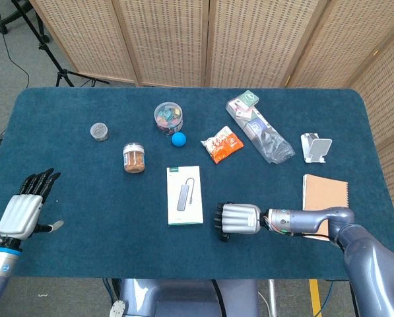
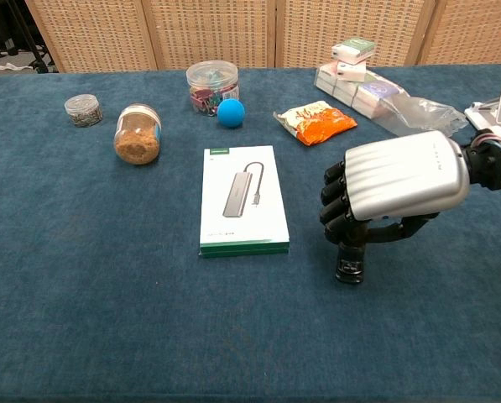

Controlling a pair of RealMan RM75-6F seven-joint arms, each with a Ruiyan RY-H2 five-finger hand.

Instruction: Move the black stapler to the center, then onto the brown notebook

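Chest view puts the right hand (image 2: 393,189) nearest, its fingers curled down and wrapped around the black stapler (image 2: 349,262), whose lower end pokes out beneath the fingers and appears to rest on the blue table (image 2: 107,319). From this angle it looks like a firm grasp, though the hand covers most of the stapler, so I cannot tell how well the thumb is seated. The stapler sits near the middle of the table, just to the right of the white boxed adapter (image 2: 243,200) and apart from it, so the first half of the task, getting it to the center, seems to be done. Nothing shows the stapler lifted yet.

What is left, by my reading, is the carry: raise it, take it right along the near edge, and set it down on the brown notebook (image 1: 325,191), which in the head view lies well off to the right beside the forearm, with the white phone stand (image 1: 314,146) beyond it.

The left hand (image 1: 24,210) hovers by the table's left edge, fingers spread, holding nothing.

Farther back stand the orange snack packet (image 2: 316,122), blue ball (image 2: 230,112) and the jars, all well away from the carry path.
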